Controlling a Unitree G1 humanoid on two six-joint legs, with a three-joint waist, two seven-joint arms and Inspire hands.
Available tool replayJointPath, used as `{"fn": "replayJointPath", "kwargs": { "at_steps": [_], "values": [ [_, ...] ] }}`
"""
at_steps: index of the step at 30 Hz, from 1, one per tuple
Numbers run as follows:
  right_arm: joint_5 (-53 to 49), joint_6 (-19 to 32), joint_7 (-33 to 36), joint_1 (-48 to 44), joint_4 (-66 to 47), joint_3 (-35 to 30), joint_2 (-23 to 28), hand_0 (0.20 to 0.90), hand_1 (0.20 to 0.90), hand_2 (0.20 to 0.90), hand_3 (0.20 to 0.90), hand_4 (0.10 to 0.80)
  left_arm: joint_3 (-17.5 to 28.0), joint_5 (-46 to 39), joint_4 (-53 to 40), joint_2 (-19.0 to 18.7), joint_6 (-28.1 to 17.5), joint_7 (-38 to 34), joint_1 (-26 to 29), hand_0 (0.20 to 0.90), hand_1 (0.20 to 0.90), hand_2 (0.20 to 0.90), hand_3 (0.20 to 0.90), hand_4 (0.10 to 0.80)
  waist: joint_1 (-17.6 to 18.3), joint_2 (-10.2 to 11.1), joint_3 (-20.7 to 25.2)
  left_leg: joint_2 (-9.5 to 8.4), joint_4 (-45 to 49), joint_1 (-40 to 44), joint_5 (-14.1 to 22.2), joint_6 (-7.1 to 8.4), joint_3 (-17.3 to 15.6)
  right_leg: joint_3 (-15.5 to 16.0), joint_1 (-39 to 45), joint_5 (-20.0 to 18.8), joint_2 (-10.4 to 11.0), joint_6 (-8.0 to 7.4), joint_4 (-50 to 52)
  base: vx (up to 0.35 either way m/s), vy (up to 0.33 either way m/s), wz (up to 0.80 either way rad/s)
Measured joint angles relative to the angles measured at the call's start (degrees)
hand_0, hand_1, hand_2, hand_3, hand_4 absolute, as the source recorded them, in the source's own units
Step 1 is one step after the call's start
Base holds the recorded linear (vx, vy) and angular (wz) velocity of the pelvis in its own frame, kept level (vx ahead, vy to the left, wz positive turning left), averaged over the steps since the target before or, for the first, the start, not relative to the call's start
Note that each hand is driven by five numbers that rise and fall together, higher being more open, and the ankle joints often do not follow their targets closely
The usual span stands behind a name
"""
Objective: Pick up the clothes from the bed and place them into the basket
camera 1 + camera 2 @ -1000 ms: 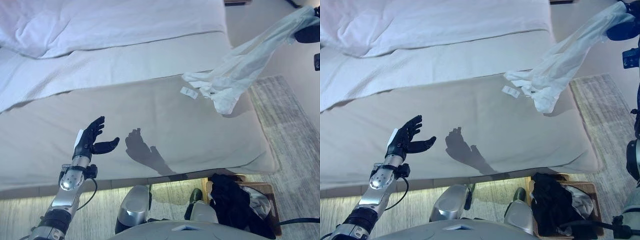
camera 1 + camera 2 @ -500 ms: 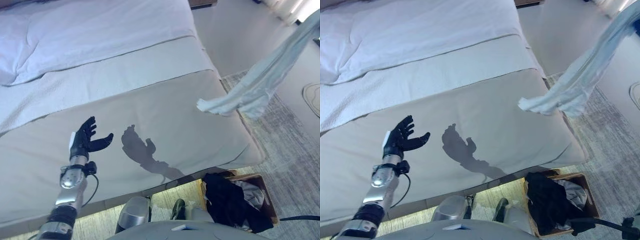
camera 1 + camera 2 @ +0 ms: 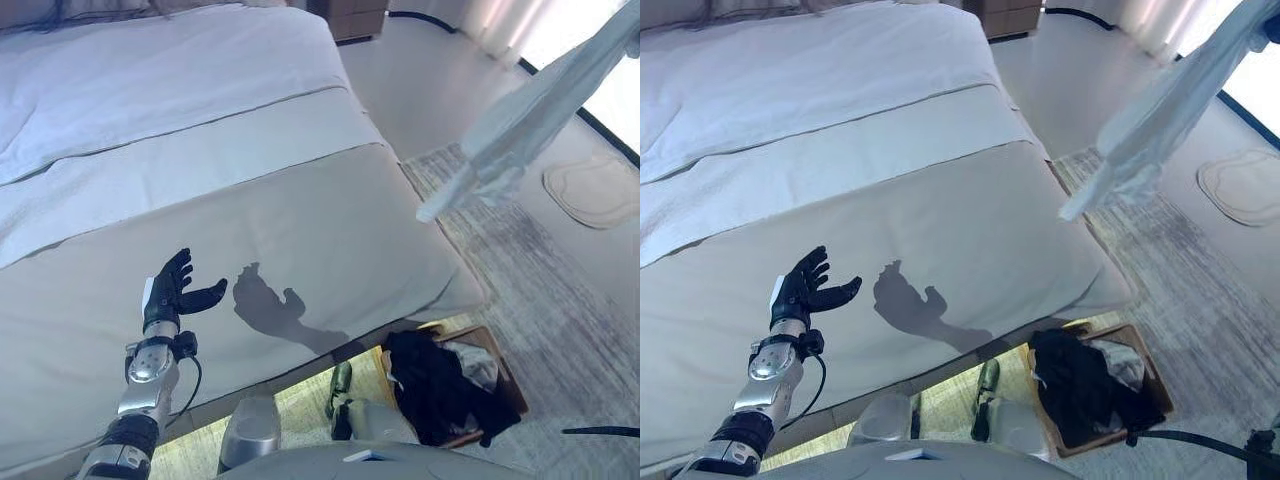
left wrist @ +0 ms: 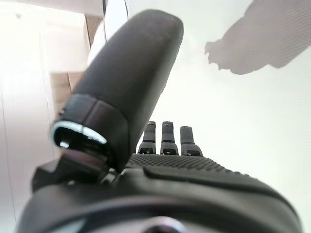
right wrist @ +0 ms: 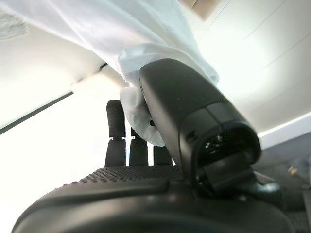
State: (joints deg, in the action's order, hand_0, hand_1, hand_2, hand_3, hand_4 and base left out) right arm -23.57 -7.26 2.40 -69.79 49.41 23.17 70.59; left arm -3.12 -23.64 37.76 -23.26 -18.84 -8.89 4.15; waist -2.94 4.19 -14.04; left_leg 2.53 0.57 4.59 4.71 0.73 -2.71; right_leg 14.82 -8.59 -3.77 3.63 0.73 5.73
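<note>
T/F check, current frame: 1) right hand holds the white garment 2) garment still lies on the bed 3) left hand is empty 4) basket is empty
1) The right hand grips the white cloth garment: true.
2) The garment lies on the beige bed: false, it hangs in the air past the bed's edge, above the rug.
3) The left hand is open and empty: true.
4) The brown rectangular basket is empty: false, dark and grey clothes fill it.

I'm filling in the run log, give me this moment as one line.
right hand: shut on white garment, off the bed | left hand: open, over bed | basket: on floor, holds dark clothes
</note>
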Motion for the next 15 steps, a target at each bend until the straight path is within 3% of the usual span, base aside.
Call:
{"fn": "replayJointPath", "kwargs": {
  "at_steps": [1, 3, 8, 15],
  "values": [
    [-0.1, -1.0, 0.6, 0.5, 0.1, 0.0, 0.3, 0.300, 0.300, 0.300, 0.200, 0.100, -0.7, 0.0, 0.0, 0.1, 0.0, -0.4, 0.0, 0.900, 0.900, 0.900, 0.900, 0.800, 0.2, 0.0, 0.3, -0.66, -0.8, 1.3, -1.2, 0.24, 0.0, 0.3, 1.1, 1.9, 0.7, -0.18, 2.1, -0.075, 0.085, -0.16],
    [-0.1, -1.0, 2.2, 0.5, 0.0, -0.7, 0.5, 0.300, 0.300, 0.300, 0.200, 0.100, -1.2, 0.0, 0.0, 0.1, 0.0, -0.7, -0.1, 0.900, 0.900, 0.900, 0.900, 0.800, 0.4, -0.4, 0.5, -1.10, -0.7, 1.9, -1.4, 0.41, 0.0, -0.1, 2.8, 1.6, 1.2, -0.72, -0.2, -0.056, 0.072, -0.03],
    [-0.9, -1.0, 3.5, 0.4, 0.1, -0.7, 3.1, 0.300, 0.300, 0.300, 0.200, 0.100, -1.1, -0.2, 0.0, 0.0, -0.3, -2.7, 0.0, 0.900, 0.900, 0.900, 0.900, 0.800, 0.2, -1.2, 1.4, -1.53, -0.7, 2.3, -1.6, 0.47, -0.1, -0.7, 5.3, -1.4, -0.2, -0.61, -5.8, -0.037, 0.069, -0.04],
    [-1.1, -1.0, 3.8, 1.3, 1.8, -2.9, 3.1, 0.300, 0.300, 0.300, 0.200, 0.100, -1.1, -1.2, 0.0, 0.3, -0.4, -3.3, 0.0, 0.900, 0.900, 0.900, 0.900, 0.800, 0.3, -1.4, 1.6, -1.52, -0.8, 4.1, -1.6, 0.49, -1.1, -2.0, 8.2, -2.1, -0.9, -0.34, -9.2, -0.030, 0.043, -0.10]
  ]
}}
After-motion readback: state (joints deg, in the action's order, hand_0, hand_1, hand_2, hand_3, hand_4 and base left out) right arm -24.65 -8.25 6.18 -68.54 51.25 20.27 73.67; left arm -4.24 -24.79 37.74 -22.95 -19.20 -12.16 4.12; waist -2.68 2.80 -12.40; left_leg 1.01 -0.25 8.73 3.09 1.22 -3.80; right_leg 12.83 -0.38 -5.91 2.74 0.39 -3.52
